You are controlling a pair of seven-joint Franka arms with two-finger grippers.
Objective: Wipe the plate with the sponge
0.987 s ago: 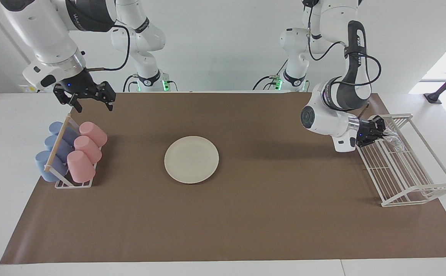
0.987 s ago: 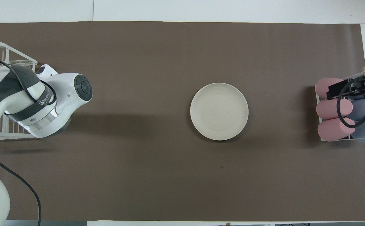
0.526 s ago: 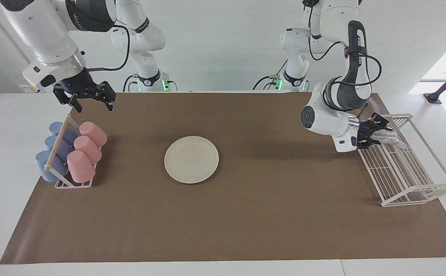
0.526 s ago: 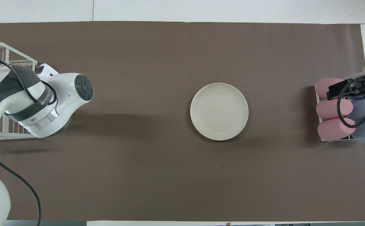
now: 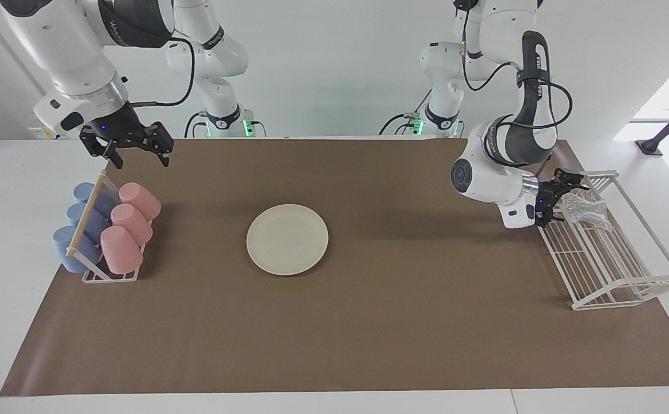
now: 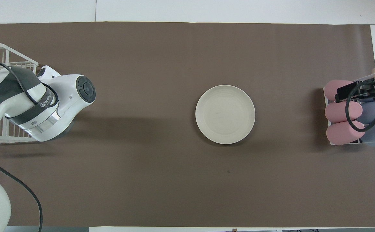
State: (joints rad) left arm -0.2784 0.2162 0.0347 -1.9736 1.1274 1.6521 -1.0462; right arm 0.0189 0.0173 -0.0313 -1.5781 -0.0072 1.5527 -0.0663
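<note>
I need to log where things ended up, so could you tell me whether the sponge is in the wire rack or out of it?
In: the sponge lies in the white wire rack.

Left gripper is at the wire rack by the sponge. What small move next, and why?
Probably draw the left gripper back clear of the wire rack: its fingers are spread, the sponge lies in the rack, and the plate sits bare mid-table.

White table (image 5: 0,241) with a big brown paper mat (image 5: 403,322) covering most of it. The plate (image 5: 287,239) sits on the mat around the middle. Toward the right arm's end from the plate there's a cup rack (image 5: 107,275) with pink and blue cups; toward the left arm's end, a white wire rack (image 5: 610,270).
</note>
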